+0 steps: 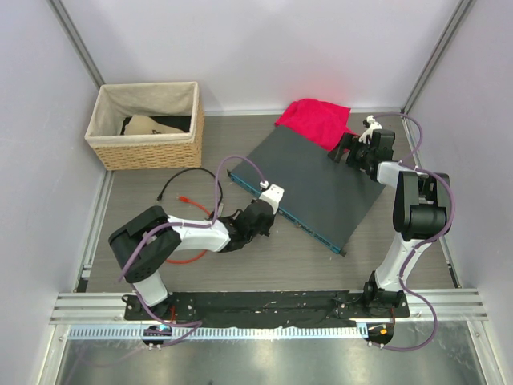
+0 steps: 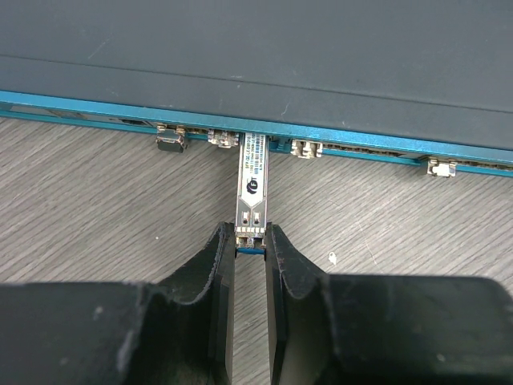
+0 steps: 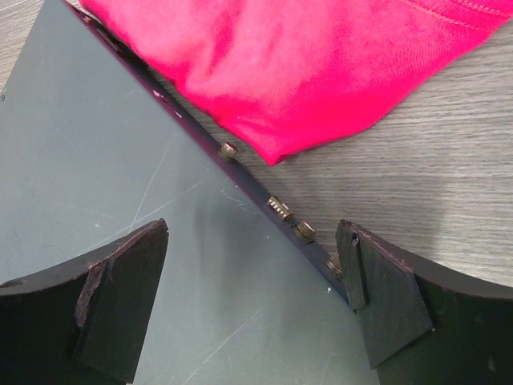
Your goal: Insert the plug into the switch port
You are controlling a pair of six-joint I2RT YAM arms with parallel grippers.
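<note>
Left tool [image 2: 250, 239] around plug [image 2: 253, 188] at switch port [image 2: 256, 145]

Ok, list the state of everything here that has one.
switch: lying flat.
plug: gripped at its tail, nose at the switch's teal face, mostly sticking out.
left pincer: shut on the plug.
right pincer: open, astride the switch's rear edge.
red cloth: crumpled.
basket: upright.
</note>
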